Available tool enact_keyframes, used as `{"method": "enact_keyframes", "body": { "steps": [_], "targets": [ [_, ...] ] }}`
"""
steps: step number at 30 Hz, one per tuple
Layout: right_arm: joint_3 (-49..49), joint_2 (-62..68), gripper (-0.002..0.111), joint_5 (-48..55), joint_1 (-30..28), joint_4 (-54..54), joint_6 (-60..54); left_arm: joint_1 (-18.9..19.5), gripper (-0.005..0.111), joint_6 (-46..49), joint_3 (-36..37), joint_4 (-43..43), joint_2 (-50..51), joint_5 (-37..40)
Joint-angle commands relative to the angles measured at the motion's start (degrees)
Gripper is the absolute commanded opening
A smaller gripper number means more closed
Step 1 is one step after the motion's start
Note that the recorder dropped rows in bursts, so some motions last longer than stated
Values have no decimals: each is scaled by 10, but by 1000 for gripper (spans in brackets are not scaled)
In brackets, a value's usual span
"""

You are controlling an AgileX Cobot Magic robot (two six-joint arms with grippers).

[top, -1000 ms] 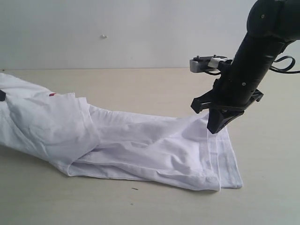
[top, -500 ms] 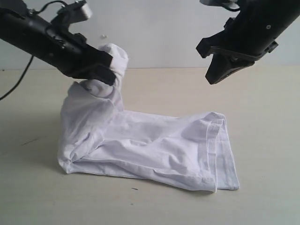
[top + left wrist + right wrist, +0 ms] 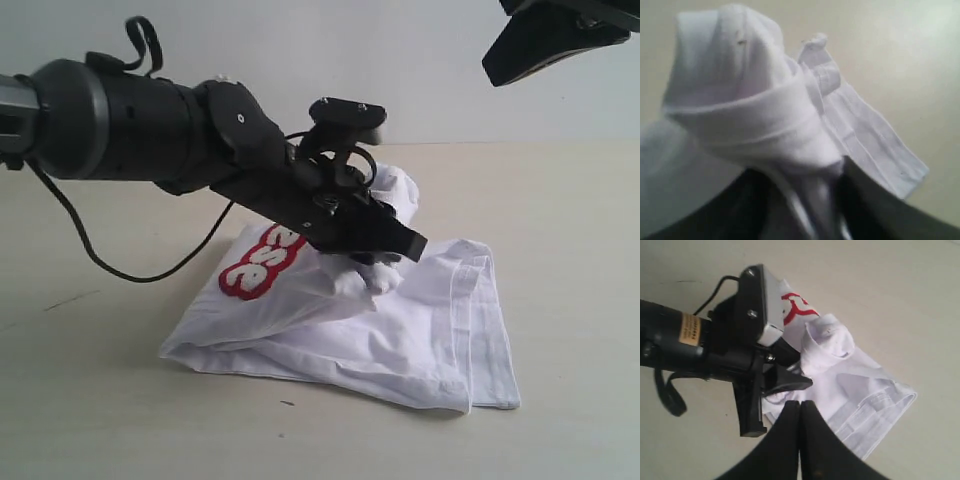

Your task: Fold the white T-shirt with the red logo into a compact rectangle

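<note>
The white T-shirt (image 3: pixel 430 330) lies bunched on the table, its upper part pulled over the lower part. Part of the red logo (image 3: pixel 262 266) shows on the raised fold, and again in the right wrist view (image 3: pixel 796 307). My left gripper (image 3: pixel 385 258) reaches across the middle, opening on a bunch of the shirt's cloth (image 3: pixel 755 105), letting the fabric go from between its dark fingers. High at the top right hangs my right gripper (image 3: pixel 500 75), well above the shirt. Its fingers (image 3: pixel 812 435) are pressed together with nothing between them.
The beige table (image 3: pixel 570 220) runs back to a pale wall (image 3: pixel 420 60). A black cable (image 3: pixel 120 265) trails from the left arm over the table's left side. The shirt's hem (image 3: pixel 480 350) lies flat at the right.
My left gripper has swept right and down with the shirt's cloth, folding the upper part over and baring the red logo. The right gripper has risen further up and right.
</note>
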Motion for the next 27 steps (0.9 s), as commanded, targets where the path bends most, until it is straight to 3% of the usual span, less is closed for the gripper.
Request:
{"method": "enact_keyframes", "body": {
  "steps": [1, 3, 7, 12, 16, 20, 24, 27],
  "targets": [
    [-6, -10, 0, 1, 1, 3, -4, -24, 88, 5, -23, -5, 19, 29],
    [-6, -10, 0, 1, 1, 3, -4, -38, 94, 31, -29, -2, 21, 42],
    [-6, -9, 0, 4, 1, 3, -4, -58, 94, 46, -44, 0, 19, 82],
    [-6, -9, 0, 10, 1, 1, -4, -55, 94, 38, -50, 28, -2, 107],
    [8, -9, 0, 3, 1, 2, -4, -34, 94, -11, -50, 120, -32, 133],
    [45, -4, 0, -24, 1, 0, -5, -2, 94, -106, -50, 271, -69, 178],
    [64, 12, 0, -51, 1, -7, -5, 40, 77, -206, -50, 447, -88, 248],
    [65, 23, 0, -51, 1, -17, -4, 69, 51, -271, -48, 546, -88, 303]
  ]
}}
